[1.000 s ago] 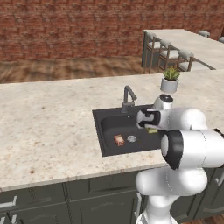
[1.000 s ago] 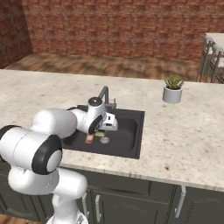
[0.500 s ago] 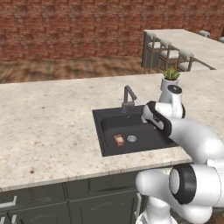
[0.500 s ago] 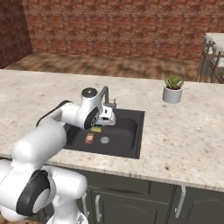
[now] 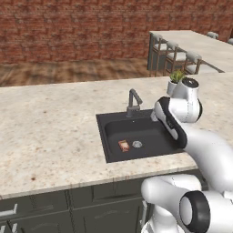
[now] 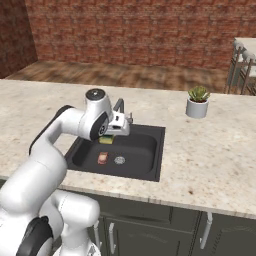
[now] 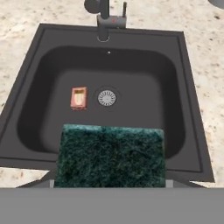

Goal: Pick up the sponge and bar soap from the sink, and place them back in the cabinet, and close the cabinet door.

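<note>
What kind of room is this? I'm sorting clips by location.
Most likely a kitchen: a dark sink with a metal faucet is set into a speckled stone counter, with cabinet doors below and bar stools at a second counter behind.

The sink [image 5: 136, 136] is set into the counter [image 5: 50, 132], with the faucet [image 5: 133, 103] at its far rim and the potted plant [image 6: 198, 102] well off to its right. The bar soap [image 7: 78, 97] lies on the basin floor just left of the drain [image 7: 106, 97] (the two are apart, not touching). The sponge [image 7: 111, 155] is held above the near half of the sink in the gripper [image 6: 113, 134], nearer the robot than soap and drain.
</note>
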